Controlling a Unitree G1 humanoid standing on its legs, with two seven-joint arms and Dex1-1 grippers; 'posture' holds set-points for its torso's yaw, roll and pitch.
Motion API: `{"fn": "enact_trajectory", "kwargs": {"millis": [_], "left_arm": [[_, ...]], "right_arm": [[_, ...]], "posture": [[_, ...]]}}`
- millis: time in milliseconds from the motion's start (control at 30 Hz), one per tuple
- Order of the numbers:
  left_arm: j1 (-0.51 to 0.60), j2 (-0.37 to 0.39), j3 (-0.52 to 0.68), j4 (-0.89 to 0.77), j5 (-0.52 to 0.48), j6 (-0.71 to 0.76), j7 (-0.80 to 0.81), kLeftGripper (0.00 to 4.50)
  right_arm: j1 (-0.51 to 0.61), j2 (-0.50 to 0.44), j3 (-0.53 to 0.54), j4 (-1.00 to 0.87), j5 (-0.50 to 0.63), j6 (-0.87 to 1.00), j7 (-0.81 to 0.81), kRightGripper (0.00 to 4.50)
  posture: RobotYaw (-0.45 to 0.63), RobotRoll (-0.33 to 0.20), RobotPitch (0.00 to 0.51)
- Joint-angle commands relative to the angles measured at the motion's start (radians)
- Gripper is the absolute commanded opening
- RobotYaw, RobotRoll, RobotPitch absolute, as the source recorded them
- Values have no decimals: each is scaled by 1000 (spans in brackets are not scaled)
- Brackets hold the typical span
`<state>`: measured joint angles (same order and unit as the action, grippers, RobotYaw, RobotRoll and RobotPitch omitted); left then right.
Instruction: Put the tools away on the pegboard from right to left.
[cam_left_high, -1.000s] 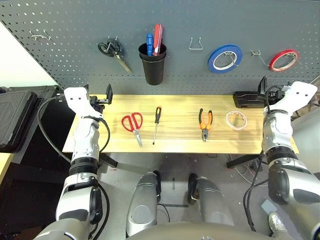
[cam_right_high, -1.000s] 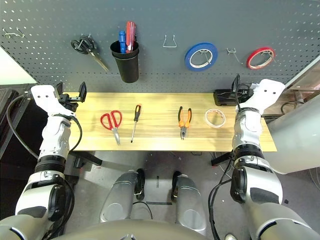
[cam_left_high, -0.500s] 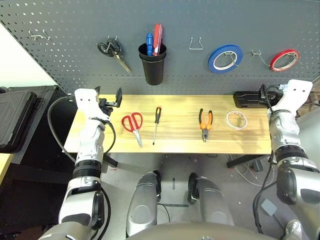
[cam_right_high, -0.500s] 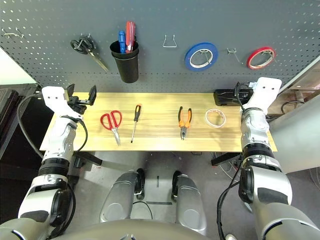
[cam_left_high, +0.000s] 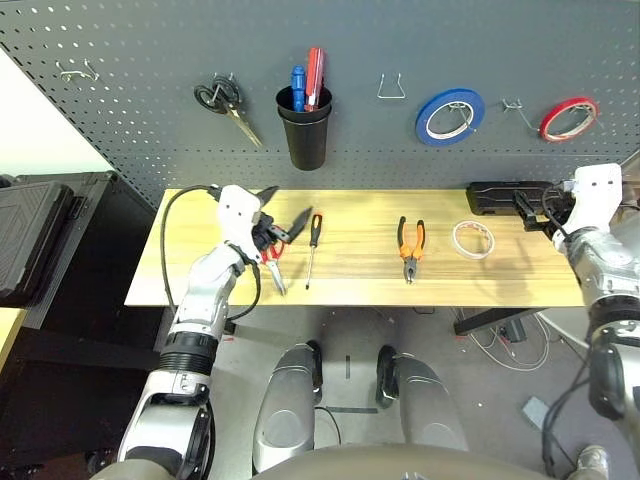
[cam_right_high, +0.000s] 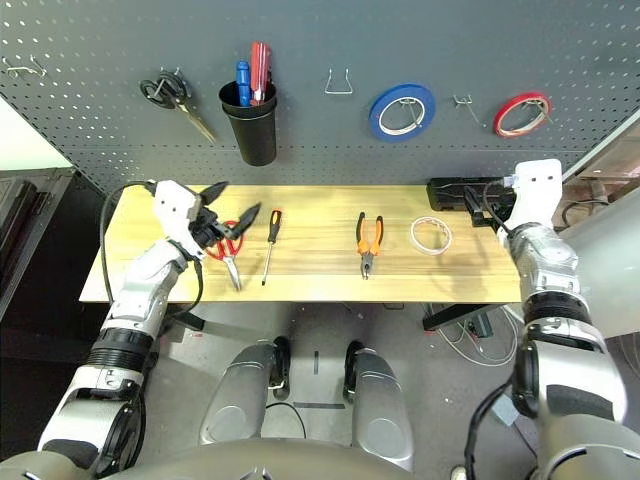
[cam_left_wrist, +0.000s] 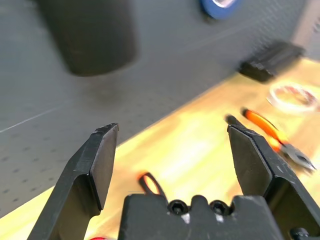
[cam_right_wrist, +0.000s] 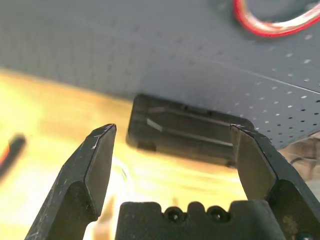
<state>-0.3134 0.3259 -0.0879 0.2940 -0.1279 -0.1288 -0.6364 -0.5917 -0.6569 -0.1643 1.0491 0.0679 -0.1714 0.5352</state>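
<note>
I see my left gripper (cam_left_high: 283, 214) over the red-handled scissors (cam_left_high: 266, 251) near the desk's (cam_left_high: 350, 285) left end, fingers (cam_left_wrist: 97, 162) spread wide, holding nothing. My right gripper (cam_right_wrist: 175, 155) hangs over the right end, fingers wide apart and empty, facing a black box (cam_left_high: 505, 197) at the back right corner. The screwdriver (cam_left_high: 313, 246), pliers (cam_left_high: 410, 247) and whitish tape roll (cam_left_high: 473, 239) lie in a row toward the right. The pegboard (cam_left_high: 150, 110) stands behind.
</note>
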Motion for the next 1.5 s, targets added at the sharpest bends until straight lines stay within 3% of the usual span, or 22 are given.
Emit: {"fn": "enact_trajectory", "kwargs": {"millis": [33,333,567,1100,1500], "left_arm": [[17,6,-50,-21,30,17,-42,4455],[-6,38,-159,-16,113,31,-125,4455],[-16,42,-178,-24,134,61,-133,4455],[23,73,-188,-148,150,153,-134,4455],[81,102,-180,-266,151,238,-115,4455]], "right_arm": [[-44,-38,43,56,-43,42,74,4500],[-169,-83,204,158,-190,86,274,4500],[-227,-58,283,230,-271,131,348,4500],[-252,78,344,288,-363,167,255,4500],[-255,135,348,311,-395,226,167,4500]], "posture": [[128,0,169],[111,0,207],[122,0,248],[193,0,340],[256,0,364]]}}
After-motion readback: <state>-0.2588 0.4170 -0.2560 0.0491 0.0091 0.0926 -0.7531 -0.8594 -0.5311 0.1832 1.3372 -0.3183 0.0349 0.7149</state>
